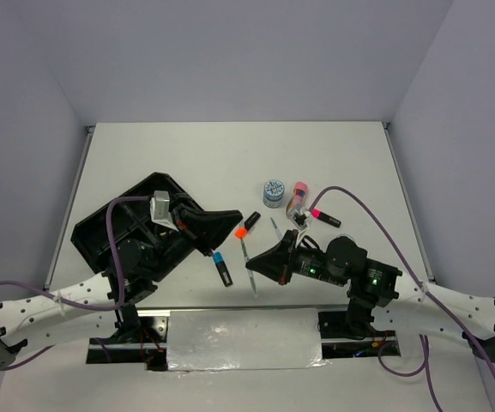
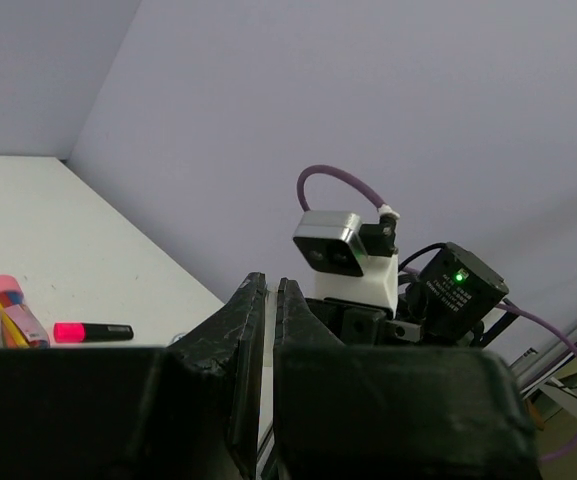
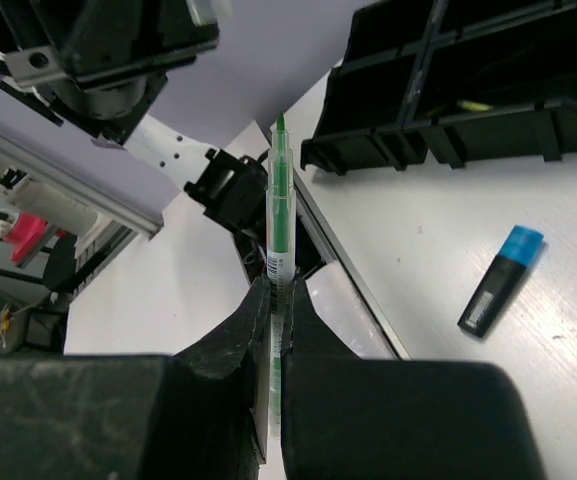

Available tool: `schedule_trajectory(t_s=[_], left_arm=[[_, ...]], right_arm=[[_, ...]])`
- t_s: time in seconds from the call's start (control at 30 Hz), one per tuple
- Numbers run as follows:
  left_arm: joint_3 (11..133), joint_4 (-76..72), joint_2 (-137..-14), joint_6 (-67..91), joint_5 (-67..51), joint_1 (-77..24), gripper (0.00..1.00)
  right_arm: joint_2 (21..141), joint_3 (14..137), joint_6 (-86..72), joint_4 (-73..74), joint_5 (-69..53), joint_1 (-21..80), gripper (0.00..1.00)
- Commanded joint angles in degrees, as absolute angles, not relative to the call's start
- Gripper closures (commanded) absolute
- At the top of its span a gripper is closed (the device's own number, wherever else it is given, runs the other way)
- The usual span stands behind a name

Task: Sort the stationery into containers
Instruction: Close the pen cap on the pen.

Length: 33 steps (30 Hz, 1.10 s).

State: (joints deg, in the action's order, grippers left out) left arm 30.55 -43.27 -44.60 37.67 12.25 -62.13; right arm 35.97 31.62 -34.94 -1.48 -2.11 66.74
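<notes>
Slippage is risked — a thin green plastic pen (image 3: pixel 279 200) is pinched near its middle by the clamped right gripper (image 3: pixel 276 300); the left gripper (image 2: pixel 266 295) is closed on a thin, pale thing.

Soft, even light falls from overhead; the white table (image 1: pixel 230 154) glows, and shadows beneath the right claw (image 1: pixel 252 267) are faint. A silver sheet (image 1: pixel 243 339) just behind it glints (mildly). Close up, its fingers (image 3: pixel 226 352) go murky, the green pen (image 3: pixel 279 210) crisp.

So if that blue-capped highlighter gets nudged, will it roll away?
Probably not: the blue-capped highlighter looks flat-sided, so it should slide or pivot rather than roll. It looks rigid and small, likely light. Lying flat on the table, it shouldn't tip.
</notes>
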Motion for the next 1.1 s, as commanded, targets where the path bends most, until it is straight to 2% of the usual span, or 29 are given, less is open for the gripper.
schedule_trajectory(t_s=[0.0, 1.07], left_arm=[[30.5, -47.4, -43.3, 36.7, 12.1, -62.1, 1.0], [29.1, -46.9, -44.9, 40.5, 12.7, -62.1, 1.0]], right_arm=[[36.7, 35.3, -32.6, -4.8, -0.1, 67.5, 1.0], [37.2, 39.5, -28.0, -2.7, 3.8, 67.8, 1.0]])
